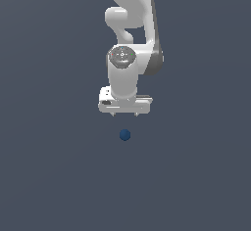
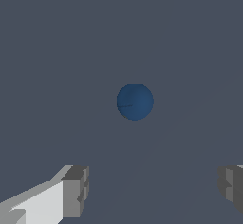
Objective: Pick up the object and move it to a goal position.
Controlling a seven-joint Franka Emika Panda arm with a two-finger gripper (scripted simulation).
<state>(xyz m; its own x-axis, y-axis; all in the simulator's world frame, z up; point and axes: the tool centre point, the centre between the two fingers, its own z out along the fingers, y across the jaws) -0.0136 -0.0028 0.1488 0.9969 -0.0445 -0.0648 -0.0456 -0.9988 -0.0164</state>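
Ball: 1, small dark blue ball (image 1: 125,135) lying alone on the grey desk (image 1: 44,176), nearest the exterior camera | Pincer: 1, white pincer (image 1: 124,113) above and behind the ball, clear of it, 2 fingers (image 2: 76,190) spread wide | Arm: 1, white arm (image 1: 130,29) rising farthest back

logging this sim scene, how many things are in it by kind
small dark blue matte ball: 1
white robot arm: 1
white gripper, open, above the ball: 1
grey fingertip pads: 2
total: 5
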